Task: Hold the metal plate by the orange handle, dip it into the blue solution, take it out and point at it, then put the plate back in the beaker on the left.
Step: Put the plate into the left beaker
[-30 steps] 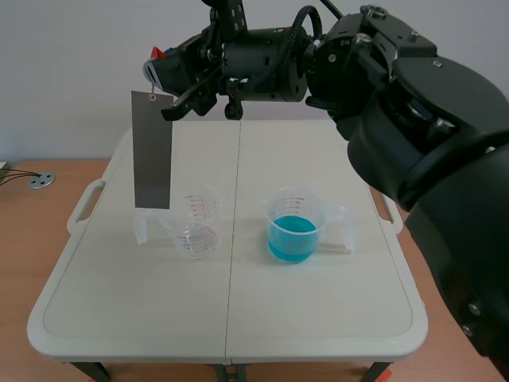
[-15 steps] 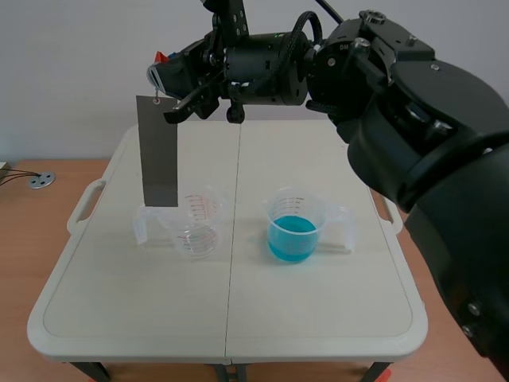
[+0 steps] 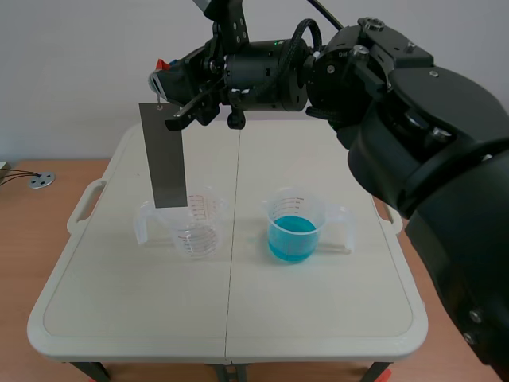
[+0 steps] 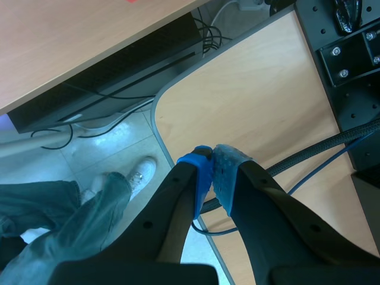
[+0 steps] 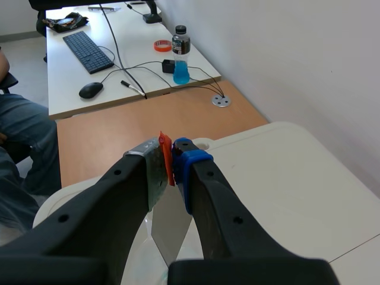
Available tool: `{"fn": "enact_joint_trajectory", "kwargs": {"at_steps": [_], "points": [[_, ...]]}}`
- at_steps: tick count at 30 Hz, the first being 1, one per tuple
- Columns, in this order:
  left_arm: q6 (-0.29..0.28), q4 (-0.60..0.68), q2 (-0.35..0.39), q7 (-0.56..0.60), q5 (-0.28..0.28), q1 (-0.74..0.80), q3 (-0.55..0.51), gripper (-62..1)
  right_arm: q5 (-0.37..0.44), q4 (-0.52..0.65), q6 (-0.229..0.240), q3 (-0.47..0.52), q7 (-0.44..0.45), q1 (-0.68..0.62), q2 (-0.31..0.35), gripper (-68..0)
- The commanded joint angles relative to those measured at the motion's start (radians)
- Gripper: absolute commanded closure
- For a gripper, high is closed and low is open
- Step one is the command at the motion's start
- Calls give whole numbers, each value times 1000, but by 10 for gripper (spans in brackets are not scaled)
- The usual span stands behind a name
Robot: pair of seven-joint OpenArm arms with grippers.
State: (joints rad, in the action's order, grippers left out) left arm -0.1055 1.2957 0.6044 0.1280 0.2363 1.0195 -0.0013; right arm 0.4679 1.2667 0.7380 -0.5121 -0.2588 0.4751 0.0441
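- Grey metal plate (image 3: 163, 155) hangs with its long axis near upright from the right pincer (image 3: 165, 77), which is clamped on the orange handle (image 3: 161, 64). Lower end sits at the rim of the left beaker (image 3: 197, 227), likely just above it. Blue solution (image 3: 293, 231) stands apart on the surface (image 3: 238, 310).
- Left wrist: left pincer (image 4: 212, 176) closed, empty, away from the surface.
- Right wrist: handle pinched in the pincer, plate straight below.

Legible text: none that I can read.
Red graduation print runs up the wall of the empty beaker (image 3: 196, 227), below my right gripper (image 5: 169, 155), but its numerals are too small to make out. The label on the bottle (image 5: 181, 54), well ahead of that gripper, is blurred.
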Motion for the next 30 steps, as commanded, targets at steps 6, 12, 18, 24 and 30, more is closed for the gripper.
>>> {"fn": "enact_joint_trajectory", "kwargs": {"at_steps": [6,12,18,24,30], "points": [[2,6,6,7,5,8,1,-27,10,14,3,0,29,-5,-2,-15],[2,6,6,6,5,8,1,-27,7,-13,3,0,29,-15,-2,-15],[2,6,6,6,5,8,1,-27,7,-71,4,0,54,-15,-2,-15],[2,6,6,6,6,8,1,-27,7,-117,4,0,75,-15,-2,-15],[2,6,6,6,5,8,1,-27,7,-171,4,0,105,-15,-2,-15]]}}
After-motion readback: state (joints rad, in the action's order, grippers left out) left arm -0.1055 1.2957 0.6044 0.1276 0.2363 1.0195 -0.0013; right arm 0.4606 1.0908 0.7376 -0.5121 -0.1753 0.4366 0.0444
